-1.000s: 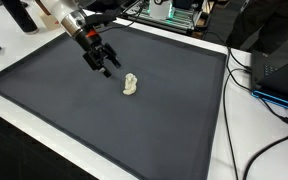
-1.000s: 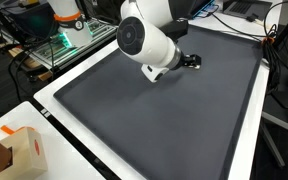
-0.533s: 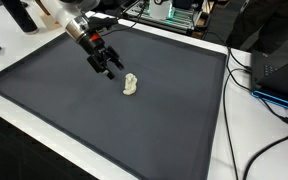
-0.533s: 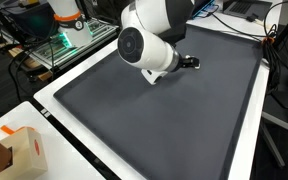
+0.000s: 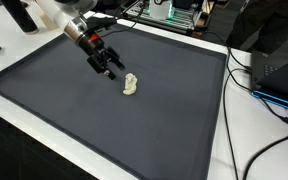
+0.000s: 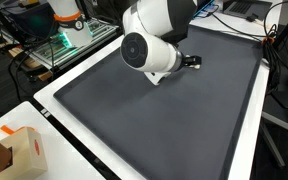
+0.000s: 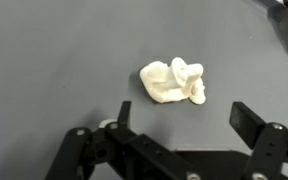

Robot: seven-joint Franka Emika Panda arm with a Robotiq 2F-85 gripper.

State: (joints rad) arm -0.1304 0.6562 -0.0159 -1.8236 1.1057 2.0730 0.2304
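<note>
A small cream-white lumpy object [image 7: 174, 82], like a crumpled wad or figurine, lies on the dark grey mat [image 5: 134, 120]. An exterior view shows the same white object [image 5: 131, 85] just to the right of my gripper [image 5: 109, 69]. In the wrist view my gripper [image 7: 184, 112] stands open, its two black fingers spread wide just short of the object, nothing between them. The black gripper hides most of the object in an exterior view; only a small bit of it shows by the black gripper [image 6: 191, 62] tip there.
The mat sits on a white table [image 5: 246, 110]. Black cables [image 5: 269, 95] and a dark box [image 5: 284, 70] lie along one side. Electronics with green lights [image 5: 174, 12] stand at the back. A cardboard box [image 6: 14, 155] sits near a corner.
The gripper has crept slightly toward the white object; the arm's body has shifted a little. The jaws stay open and the object has not moved.
</note>
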